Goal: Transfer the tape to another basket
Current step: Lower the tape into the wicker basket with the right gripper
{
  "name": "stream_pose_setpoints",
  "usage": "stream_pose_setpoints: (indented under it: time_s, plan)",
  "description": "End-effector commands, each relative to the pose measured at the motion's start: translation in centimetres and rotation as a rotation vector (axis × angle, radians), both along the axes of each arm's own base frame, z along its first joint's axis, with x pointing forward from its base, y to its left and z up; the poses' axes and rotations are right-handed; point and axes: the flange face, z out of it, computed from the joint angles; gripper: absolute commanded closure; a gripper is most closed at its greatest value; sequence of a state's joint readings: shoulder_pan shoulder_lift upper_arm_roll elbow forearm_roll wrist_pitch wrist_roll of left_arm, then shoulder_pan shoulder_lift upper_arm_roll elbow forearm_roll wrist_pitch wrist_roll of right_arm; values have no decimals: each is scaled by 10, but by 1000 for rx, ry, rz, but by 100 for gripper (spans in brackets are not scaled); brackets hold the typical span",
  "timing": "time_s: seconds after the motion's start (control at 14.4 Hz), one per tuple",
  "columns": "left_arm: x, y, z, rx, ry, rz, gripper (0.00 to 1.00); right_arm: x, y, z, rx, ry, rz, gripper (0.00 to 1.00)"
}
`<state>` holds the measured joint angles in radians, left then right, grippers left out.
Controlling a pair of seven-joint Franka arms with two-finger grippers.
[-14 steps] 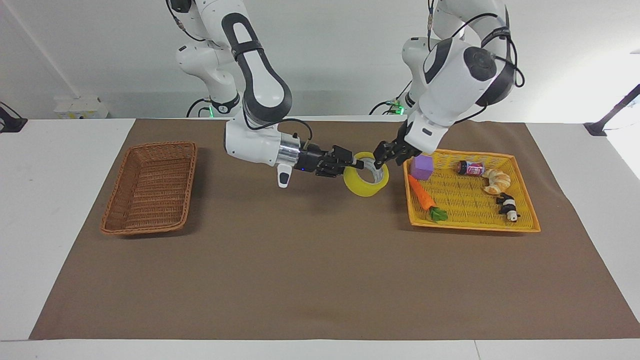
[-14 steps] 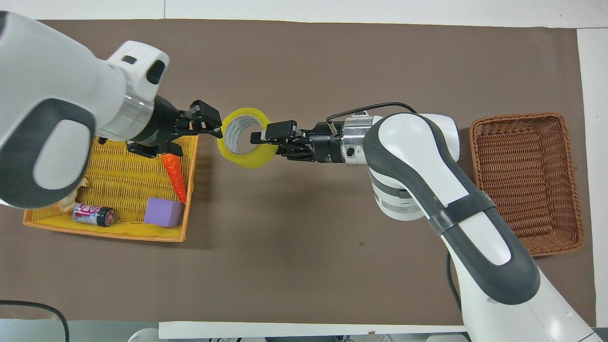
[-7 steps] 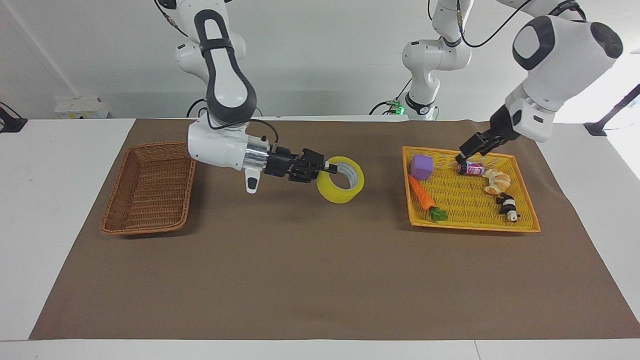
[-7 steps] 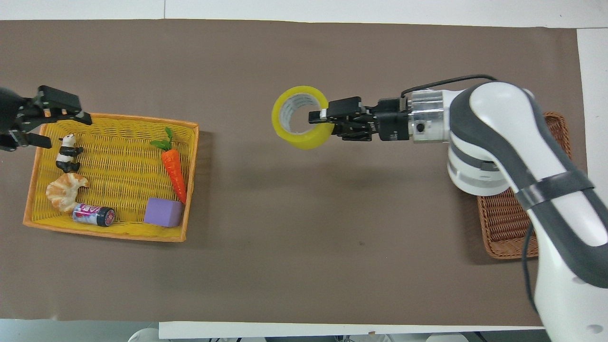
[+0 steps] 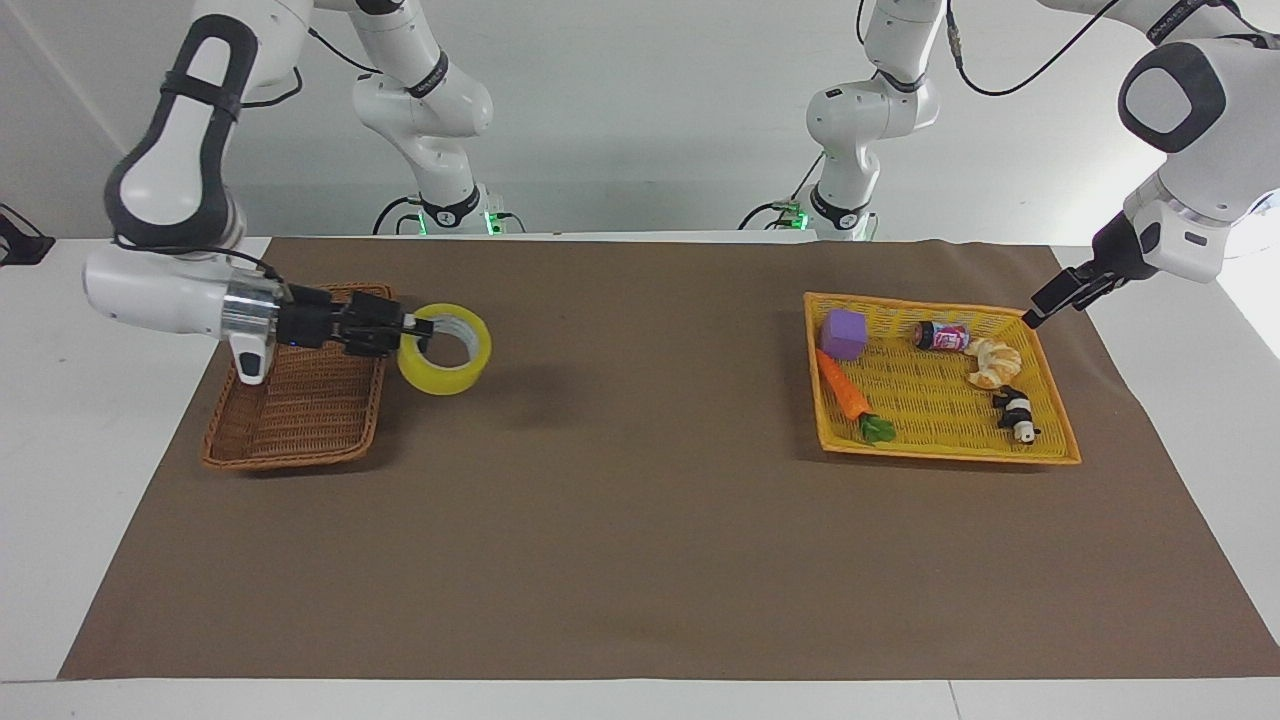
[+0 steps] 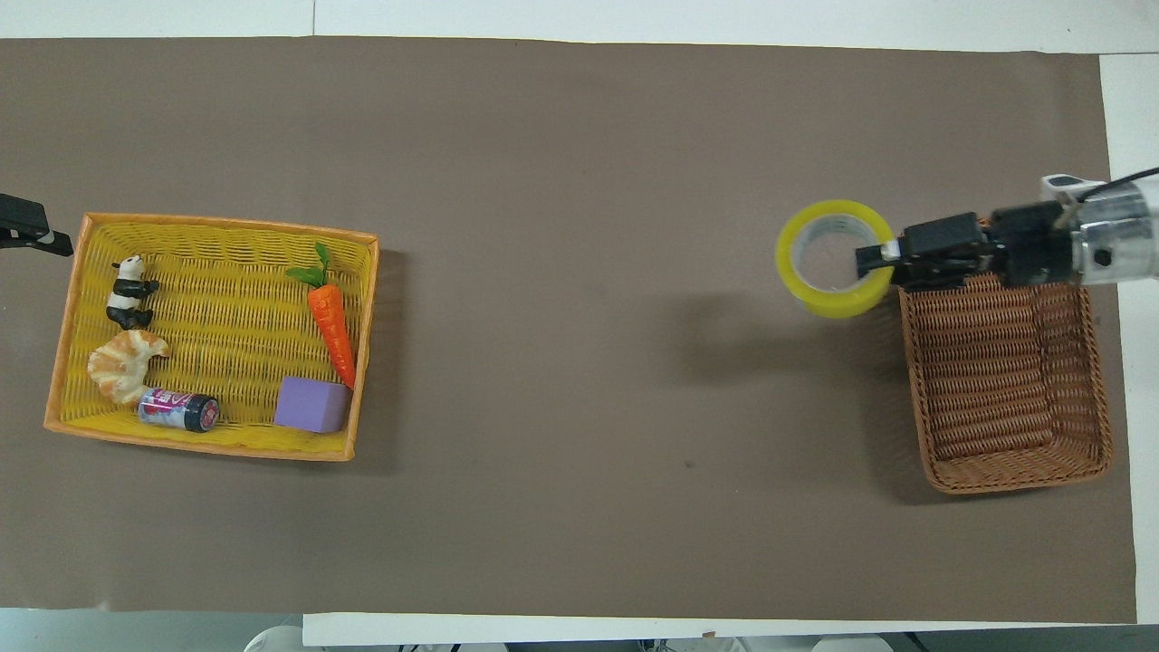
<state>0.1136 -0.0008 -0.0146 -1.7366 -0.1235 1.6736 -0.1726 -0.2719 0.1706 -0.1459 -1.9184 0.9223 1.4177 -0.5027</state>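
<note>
The right gripper (image 5: 415,330) is carrying the tape (image 5: 445,349) toward the wicker basket (image 5: 300,400), jaws clamped on the roll's wall with one finger inside the core. The roll is hanging in the air over the mat just beside the basket's rim, not yet over its floor. Next, I'd say, it needs bringing over the weave and letting go. At the other end, the left gripper (image 5: 1050,300) is waiting by the yellow tray basket's (image 5: 1060,440) corner, jaws spread and holding nothing.
</note>
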Motion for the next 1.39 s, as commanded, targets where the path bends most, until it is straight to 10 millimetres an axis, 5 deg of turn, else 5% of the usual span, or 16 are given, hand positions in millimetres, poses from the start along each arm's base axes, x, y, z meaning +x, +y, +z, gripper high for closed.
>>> stream_pose_setpoints:
  time_s: [0.0,0.14,0.28,0.84,1.32]
  plan:
    - [-4,-2,3,20,-9,-13,0,-28,-71,12,-99,-22,71,86]
    - [-4,-2,3,20,-9,-13,0,-43,-109,-3,-129,-44,102,86]
    - [-5,1,4,20,-7,-9,0,-49,-125,-31,-127,-70,147,86]
    - [-7,0,16,38,-32,-14,0,-56,-128,-74,-197,-95,181,86]
    - [-3,-53,31,178,-57,-175,0,-63,-128,-116,-199,-134,203,85]
